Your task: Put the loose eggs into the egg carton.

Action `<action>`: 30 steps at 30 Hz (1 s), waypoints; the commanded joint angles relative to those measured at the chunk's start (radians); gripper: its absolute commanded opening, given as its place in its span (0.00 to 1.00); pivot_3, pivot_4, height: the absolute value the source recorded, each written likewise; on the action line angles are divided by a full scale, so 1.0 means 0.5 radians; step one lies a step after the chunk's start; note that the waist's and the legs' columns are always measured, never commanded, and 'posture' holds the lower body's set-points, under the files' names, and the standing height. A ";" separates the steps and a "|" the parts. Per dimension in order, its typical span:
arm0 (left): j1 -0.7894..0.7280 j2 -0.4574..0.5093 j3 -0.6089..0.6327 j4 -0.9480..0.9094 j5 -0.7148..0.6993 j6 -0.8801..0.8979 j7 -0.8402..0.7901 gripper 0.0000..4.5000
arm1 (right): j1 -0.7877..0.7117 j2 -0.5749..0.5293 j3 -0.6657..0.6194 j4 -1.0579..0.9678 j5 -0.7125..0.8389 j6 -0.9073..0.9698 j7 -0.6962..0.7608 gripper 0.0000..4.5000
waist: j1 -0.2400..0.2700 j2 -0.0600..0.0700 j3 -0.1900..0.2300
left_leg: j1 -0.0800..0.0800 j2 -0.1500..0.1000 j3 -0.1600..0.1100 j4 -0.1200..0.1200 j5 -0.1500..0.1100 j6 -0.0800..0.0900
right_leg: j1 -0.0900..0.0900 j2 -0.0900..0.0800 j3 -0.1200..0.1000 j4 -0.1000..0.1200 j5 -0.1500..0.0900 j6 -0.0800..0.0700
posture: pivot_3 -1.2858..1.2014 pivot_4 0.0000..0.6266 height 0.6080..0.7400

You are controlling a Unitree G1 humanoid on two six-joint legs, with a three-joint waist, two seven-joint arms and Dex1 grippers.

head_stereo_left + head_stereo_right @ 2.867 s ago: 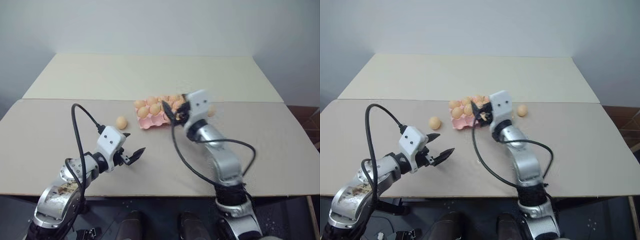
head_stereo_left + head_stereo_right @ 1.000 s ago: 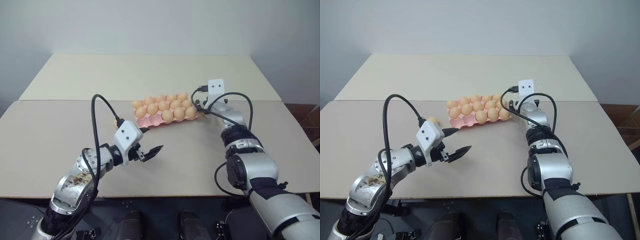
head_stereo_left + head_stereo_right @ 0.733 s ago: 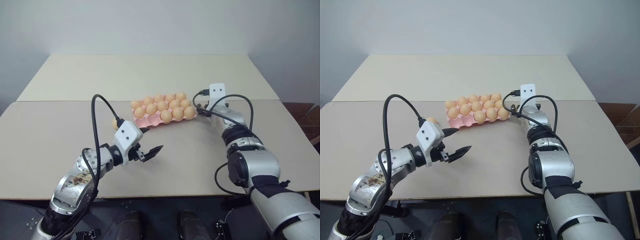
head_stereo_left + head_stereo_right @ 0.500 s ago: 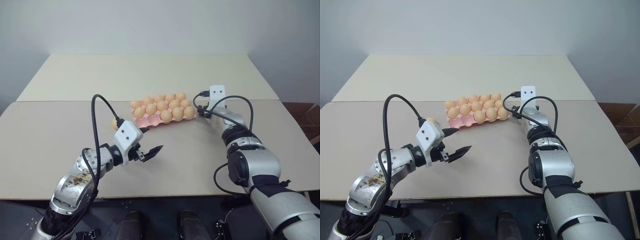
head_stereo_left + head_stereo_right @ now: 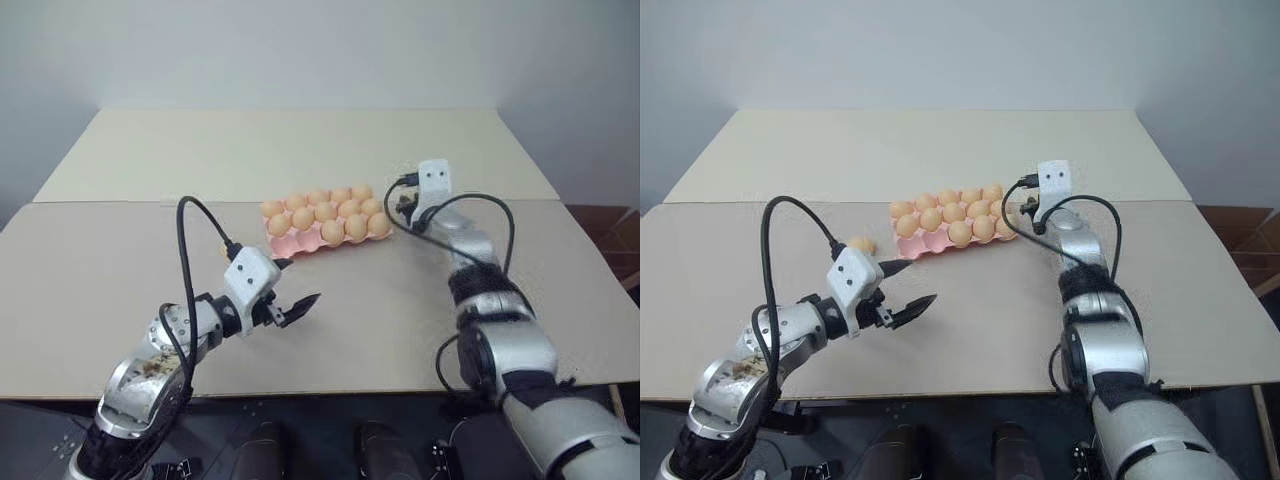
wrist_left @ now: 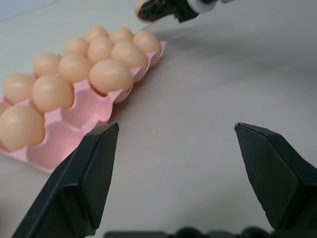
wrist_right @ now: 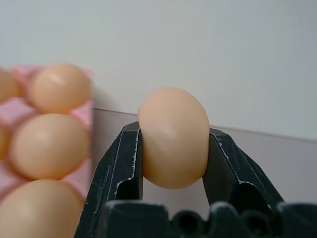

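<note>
A plain pale wall stands behind our table [image 5: 120, 260], which is wide, flat and light tan.

The egg carton [image 5: 296, 243] sits near the middle of the table. It is pink, with bumpy edges and three rows of round cups. Most cups have an egg in them. At the end nearer our left arm we can see pink cups with no egg on top.

Our right fingers [image 7: 173, 148] are closed around one of the loose eggs [image 7: 173, 136]. The egg sits between the two black tips, with its round top sticking up above them. It is smooth, tan-orange and shaped like a little oval. Our right arm holds it up just beside the right end of the carton, close to the last filled cups. We think the free cups lie toward the other end, so this egg must travel along the carton to the left before it can go down.

One more egg [image 5: 861, 244] lies on the table, off the left end of the carton. Our left fingers [image 5: 290, 305] are spread wide and hold nothing. They are near that egg, and our left arm is the closer one to it.
</note>
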 commanded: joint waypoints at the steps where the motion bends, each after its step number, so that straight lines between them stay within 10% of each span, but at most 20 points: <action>1: 0.081 0.025 0.110 -0.122 0.005 0.038 0.068 0.90 | 0.243 0.034 0.056 -0.974 0.185 0.414 0.120 0.31 | 0.001 0.000 0.000 | -0.003 0.000 -0.002 0.000 0.000 0.000 | -0.003 0.000 0.000 0.001 0.000 0.000 | 0.52 0.24 1.00; 11: 0.253 0.084 0.323 -0.209 -0.020 0.211 0.164 0.90 | 0.642 0.217 0.337 -1.940 0.362 0.974 0.106 0.31 | -0.002 0.000 0.000 | -0.010 0.000 -0.001 0.002 0.001 0.001 | -0.018 0.002 0.004 0.004 0.004 0.000 | 0.52 0.24 1.00; 30: 0.157 0.104 0.294 -0.190 -0.023 0.306 0.190 0.90 | 0.318 0.426 0.827 -0.977 -0.048 0.345 0.144 0.31 | -0.005 0.000 0.000 | -0.011 0.000 0.005 0.002 0.002 -0.001 | -0.018 0.002 0.004 0.004 0.005 -0.001 | 0.52 0.24 1.00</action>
